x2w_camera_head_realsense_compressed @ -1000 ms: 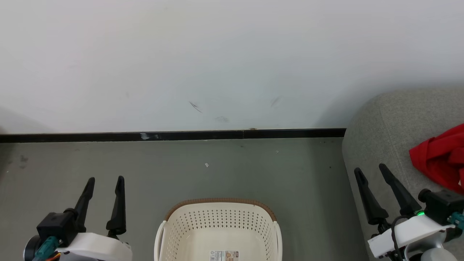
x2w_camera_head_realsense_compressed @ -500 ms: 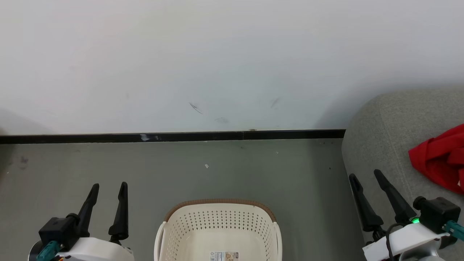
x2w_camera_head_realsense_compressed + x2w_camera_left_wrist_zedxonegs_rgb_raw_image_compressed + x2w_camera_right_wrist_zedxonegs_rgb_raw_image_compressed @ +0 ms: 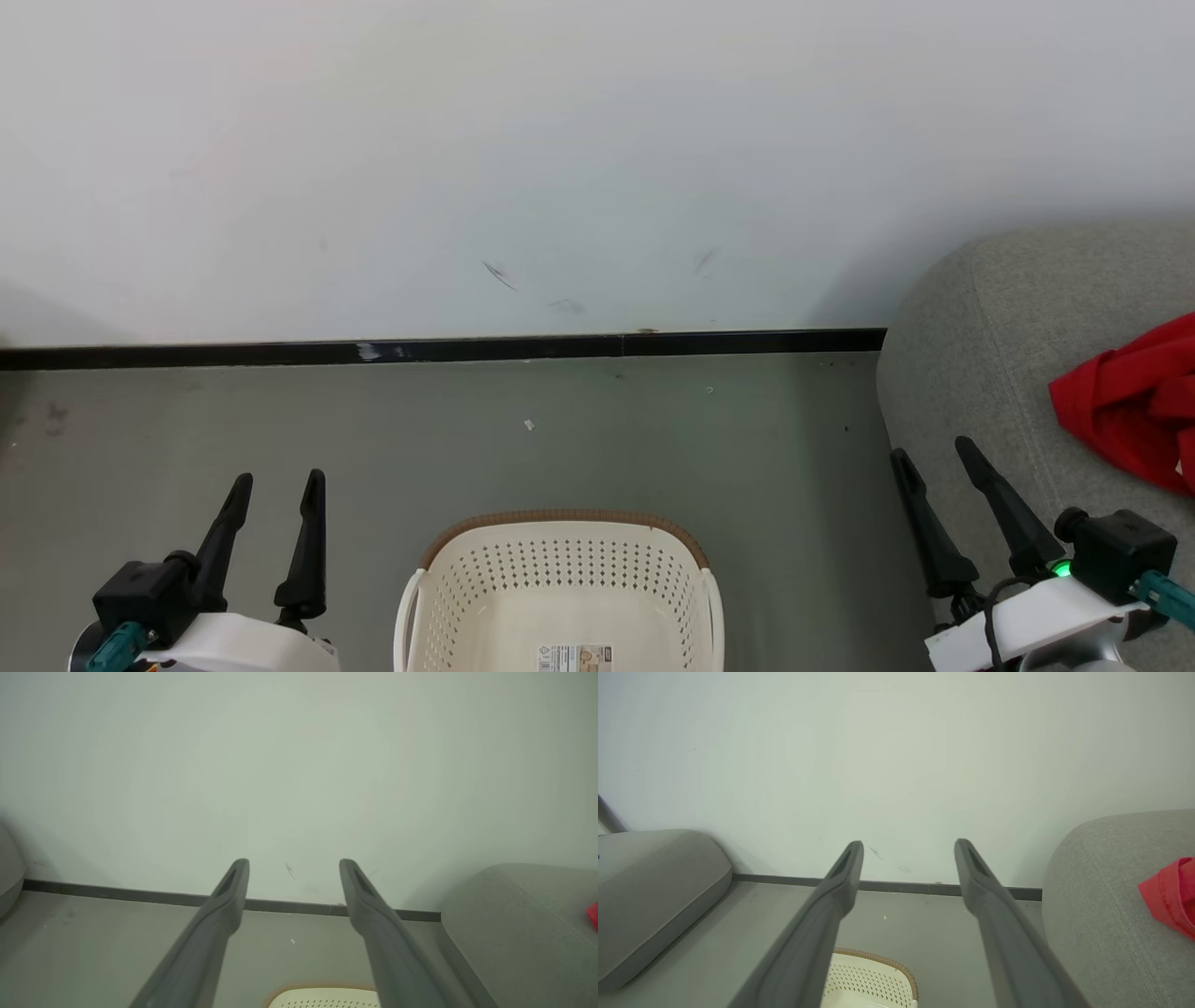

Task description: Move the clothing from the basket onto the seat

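Observation:
The red clothing (image 3: 1130,415) lies bunched on the grey seat (image 3: 990,336) at the right edge of the head view; it also peeks in at the right of the right wrist view (image 3: 1170,896) and the left wrist view (image 3: 593,914). The cream basket (image 3: 560,588) with a brown rim stands on the floor at bottom centre, holding no clothing, a label on its floor. My left gripper (image 3: 278,483) hangs open left of the basket. My right gripper (image 3: 932,453) hangs open beside the seat's front edge. Nothing sits between either pair of fingers.
A white wall with a black skirting board (image 3: 439,350) runs across behind the grey floor (image 3: 560,439). Another grey cushioned piece (image 3: 649,891) lies at the left in the right wrist view. Open floor stretches between basket and wall.
Both grippers have drawn back down the head view, the right one also shifting slightly left away from the seat. The clothing and basket stay where they were.

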Controlling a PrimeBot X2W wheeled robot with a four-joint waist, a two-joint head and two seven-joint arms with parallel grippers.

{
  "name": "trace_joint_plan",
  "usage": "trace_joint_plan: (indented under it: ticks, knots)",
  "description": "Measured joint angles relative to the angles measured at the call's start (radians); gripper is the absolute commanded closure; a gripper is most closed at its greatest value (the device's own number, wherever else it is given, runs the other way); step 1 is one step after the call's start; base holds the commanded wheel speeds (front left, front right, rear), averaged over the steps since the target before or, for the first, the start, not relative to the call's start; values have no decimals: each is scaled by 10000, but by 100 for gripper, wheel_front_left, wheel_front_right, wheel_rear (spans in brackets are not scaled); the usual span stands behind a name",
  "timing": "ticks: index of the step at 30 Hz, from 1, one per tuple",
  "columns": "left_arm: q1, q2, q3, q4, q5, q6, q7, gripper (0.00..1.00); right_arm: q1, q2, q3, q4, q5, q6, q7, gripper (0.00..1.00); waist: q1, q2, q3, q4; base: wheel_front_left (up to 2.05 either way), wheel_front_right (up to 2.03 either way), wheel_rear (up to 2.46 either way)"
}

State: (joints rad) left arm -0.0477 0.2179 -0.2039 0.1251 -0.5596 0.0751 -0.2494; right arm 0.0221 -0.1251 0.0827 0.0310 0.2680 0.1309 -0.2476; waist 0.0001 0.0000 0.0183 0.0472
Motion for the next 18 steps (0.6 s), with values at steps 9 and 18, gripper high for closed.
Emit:
trace_joint_plan:
  ticks: [9, 18]
  knots:
    - [37, -75, 232, 92, 111, -86, 0, 0, 172, 63, -48, -146, -52, 0, 0, 0, 0, 0, 42, -44, 0, 0, 0]
    - [37, -234, 412, 107, 238, -257, 0, 0, 172, 105, -46, -199, -77, 0, 0, 0, 0, 0, 121, -55, 0, 0, 0]
